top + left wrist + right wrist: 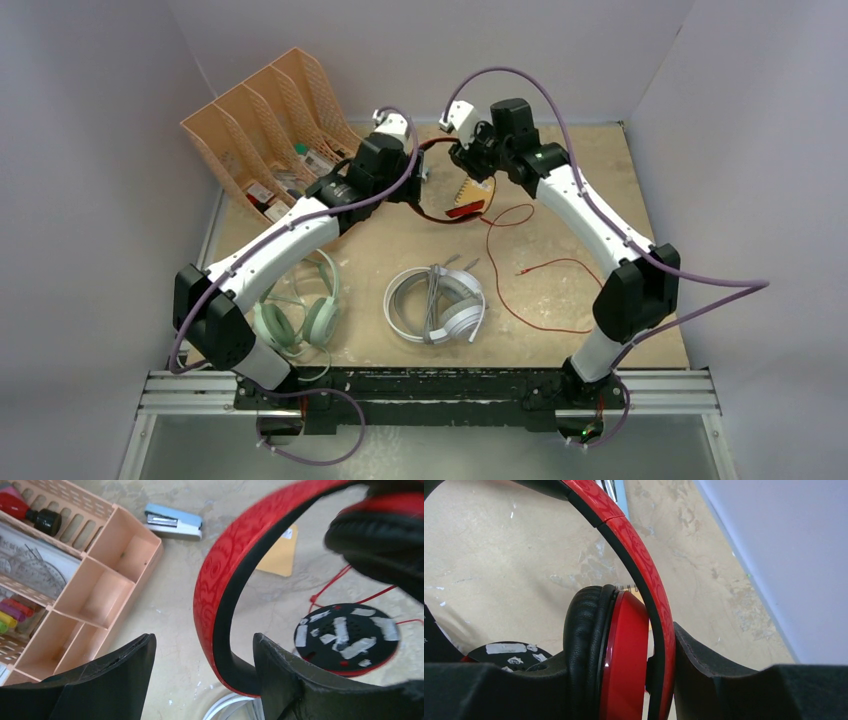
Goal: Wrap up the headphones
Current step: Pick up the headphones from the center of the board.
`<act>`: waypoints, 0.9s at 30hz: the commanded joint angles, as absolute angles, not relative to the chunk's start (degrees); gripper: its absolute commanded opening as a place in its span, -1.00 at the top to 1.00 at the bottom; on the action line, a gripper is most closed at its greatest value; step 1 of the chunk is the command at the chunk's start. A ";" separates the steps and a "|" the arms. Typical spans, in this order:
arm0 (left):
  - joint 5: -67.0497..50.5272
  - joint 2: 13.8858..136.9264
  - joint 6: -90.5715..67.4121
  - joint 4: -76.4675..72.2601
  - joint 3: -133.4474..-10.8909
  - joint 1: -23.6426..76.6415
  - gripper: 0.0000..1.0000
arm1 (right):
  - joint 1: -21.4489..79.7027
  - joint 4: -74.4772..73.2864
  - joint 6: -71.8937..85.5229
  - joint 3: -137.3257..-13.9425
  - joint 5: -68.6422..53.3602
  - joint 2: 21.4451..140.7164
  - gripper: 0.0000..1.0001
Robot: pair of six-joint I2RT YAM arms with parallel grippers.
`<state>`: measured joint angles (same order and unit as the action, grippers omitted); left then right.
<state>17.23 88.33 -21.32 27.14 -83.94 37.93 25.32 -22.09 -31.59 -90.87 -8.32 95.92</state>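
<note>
The red headset (466, 209) hangs off the tabletop (560, 200), right of the peach slotted-plastic organizer (260, 120). Its arched band is glossy red with a swirl pattern and a black lining. The right fingers (724, 680), black and matte, are clamped on it: one presses the puffy black leather cushion of the red-shelled cup, the other the outside of the band. The left fingers (110, 680) stand apart astride the band, which lies against one of them and clear of the other. Below hangs the second cup, a flat black perforated disc with white scraps stuck on it. The thin red cord (520, 270) trails in loose curves further right of the organizer. The white headset (437, 305), with its grey cord coiled, and the mint headset (300, 310) lie flat nearer the arm bases than the organizer.
</note>
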 commanded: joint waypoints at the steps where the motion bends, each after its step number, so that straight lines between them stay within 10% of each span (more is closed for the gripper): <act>1: 19.60 86.81 -19.30 21.42 -79.99 37.40 -0.39 | 26.67 -21.35 -31.57 -96.30 -6.30 95.98 1.00; 27: 15.73 87.52 -19.92 19.12 -75.18 32.95 0.15 | 32.62 -21.71 -31.04 -96.86 -4.39 97.90 1.00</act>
<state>15.64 88.62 -20.38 20.64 -75.22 33.01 31.83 -24.51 -32.05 -93.73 -3.57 101.30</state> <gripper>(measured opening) 0.417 0.473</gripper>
